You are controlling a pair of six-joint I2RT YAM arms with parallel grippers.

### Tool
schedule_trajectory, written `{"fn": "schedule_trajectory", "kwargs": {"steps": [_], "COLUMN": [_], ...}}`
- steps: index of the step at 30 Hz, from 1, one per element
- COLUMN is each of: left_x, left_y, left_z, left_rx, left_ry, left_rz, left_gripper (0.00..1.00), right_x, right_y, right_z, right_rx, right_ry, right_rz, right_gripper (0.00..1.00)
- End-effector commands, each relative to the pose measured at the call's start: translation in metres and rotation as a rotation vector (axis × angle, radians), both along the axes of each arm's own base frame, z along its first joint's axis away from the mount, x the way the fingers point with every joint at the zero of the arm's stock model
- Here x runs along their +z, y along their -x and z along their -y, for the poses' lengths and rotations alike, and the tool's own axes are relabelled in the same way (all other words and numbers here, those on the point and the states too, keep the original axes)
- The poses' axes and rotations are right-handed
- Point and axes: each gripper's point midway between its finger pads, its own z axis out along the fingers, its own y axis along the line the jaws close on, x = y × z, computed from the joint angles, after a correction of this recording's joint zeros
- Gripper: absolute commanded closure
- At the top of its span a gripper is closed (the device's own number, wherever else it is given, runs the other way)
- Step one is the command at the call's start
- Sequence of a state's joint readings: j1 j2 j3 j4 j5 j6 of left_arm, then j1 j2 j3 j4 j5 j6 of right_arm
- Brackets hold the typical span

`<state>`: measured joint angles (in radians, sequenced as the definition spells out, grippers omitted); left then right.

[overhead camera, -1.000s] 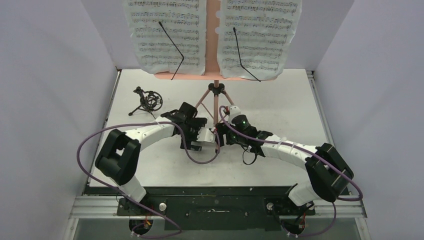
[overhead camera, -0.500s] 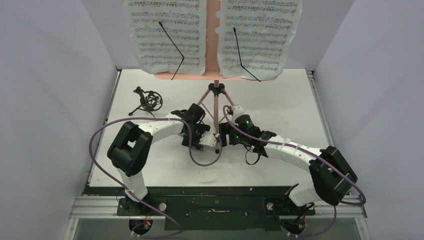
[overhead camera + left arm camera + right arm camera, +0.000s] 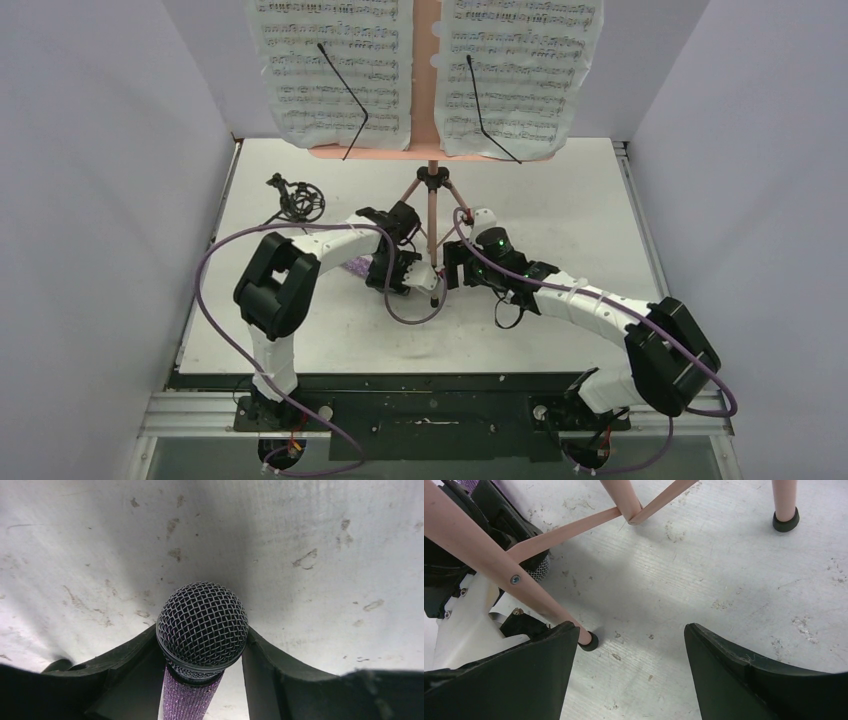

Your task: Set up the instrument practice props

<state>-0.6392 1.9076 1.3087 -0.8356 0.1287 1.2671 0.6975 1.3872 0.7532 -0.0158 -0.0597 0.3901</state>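
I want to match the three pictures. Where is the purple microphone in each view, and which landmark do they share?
Top external: left of centre, the microphone shows only its purple body, beside the left end effector.
Left wrist: bottom centre, grey head toward the camera, between the fingers.
Right wrist: upper left, a bit of grey mesh behind a pink stand leg.
Shared landmark: the left end effector.

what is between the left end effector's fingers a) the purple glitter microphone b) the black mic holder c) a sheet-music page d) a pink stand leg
a: the left wrist view shows the microphone, grey mesh head on a purple glitter body, flanked by the black fingers of the left end effector.
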Motion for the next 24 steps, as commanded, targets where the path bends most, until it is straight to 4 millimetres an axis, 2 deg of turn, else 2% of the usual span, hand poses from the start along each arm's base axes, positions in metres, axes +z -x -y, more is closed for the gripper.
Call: {"fn": "schedule_trajectory", "kwargs": {"steps": [1,3,7,11,16,17,18,20,24], "left_x": [0.0,0.004,0.025,0.051,0.087,0.094,0.101,0.117,0.158], "left_y": [0.022,0.022,0.023,0.024,0.037,0.039,0.041,0.045,0.054], "left_z": [-0.011,-0.012,-0.005,0.003,0.02,0.023,0.026,0.03,0.044], "left_rx": [0.127,0.154,0.207,0.27,0.343,0.357,0.374,0.409,0.453], "left_ry": [-0.09,-0.078,0.027,0.164,0.391,0.435,0.484,0.588,0.871], "left_rz": [-0.1,-0.072,0.018,0.097,0.119,0.124,0.131,0.146,0.141], "left_gripper": [1.0,1.0,1.0,1.0,1.0,1.0,1.0,1.0,1.0], "right_x": [0.036,0.039,0.05,0.061,0.074,0.079,0.082,0.092,0.114], "right_y": [0.005,0.006,0.007,0.008,0.011,0.012,0.014,0.016,0.024], "right_z": [-0.027,-0.027,-0.026,-0.026,-0.029,-0.03,-0.03,-0.031,-0.032], "right_rx": [0.089,0.09,0.092,0.107,0.133,0.14,0.148,0.162,0.2], "right_ry": [-0.117,-0.122,-0.138,-0.162,-0.201,-0.212,-0.223,-0.249,-0.307], "right_rz": [0.064,0.069,0.097,0.129,0.169,0.182,0.191,0.221,0.286], "right_gripper": [0.19,0.19,0.16,0.09,0.0,0.0,0.06,0.09,0.1]}}
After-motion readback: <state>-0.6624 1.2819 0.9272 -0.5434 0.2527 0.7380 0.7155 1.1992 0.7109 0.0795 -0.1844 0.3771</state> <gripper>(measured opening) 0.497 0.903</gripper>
